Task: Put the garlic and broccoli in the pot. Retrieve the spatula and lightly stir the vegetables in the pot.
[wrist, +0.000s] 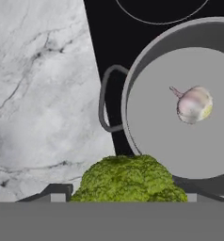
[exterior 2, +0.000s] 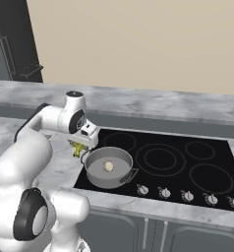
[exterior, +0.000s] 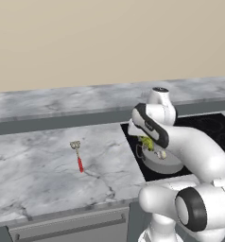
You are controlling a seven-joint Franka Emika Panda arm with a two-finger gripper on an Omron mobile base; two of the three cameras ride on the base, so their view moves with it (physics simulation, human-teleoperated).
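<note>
The grey pot point(exterior 2: 96, 180) stands on the front left burner of the cooktop, and the garlic point(exterior 2: 108, 166) lies on its bottom. My gripper point(exterior 2: 80, 145) hangs just left of the pot's left handle, shut on the broccoli point(exterior 2: 78, 149). In the hand view the broccoli point(wrist: 128, 178) sits between the fingertips point(wrist: 57, 192), with the pot point(wrist: 131, 96) and garlic point(wrist: 194, 104) ahead to the right. From the left base camera the broccoli point(exterior: 146, 142) shows under the wrist, above the pot point(exterior: 170, 166). The red-handled spatula point(exterior: 78, 156) lies on the marble counter, well to the left.
The black cooktop point(exterior 2: 163, 160) has several burner rings and a row of knobs point(exterior 2: 164, 192) along its front. Marble counter point(exterior: 34, 165) spreads left of it. A raised ledge point(exterior 2: 153, 106) runs along the back wall.
</note>
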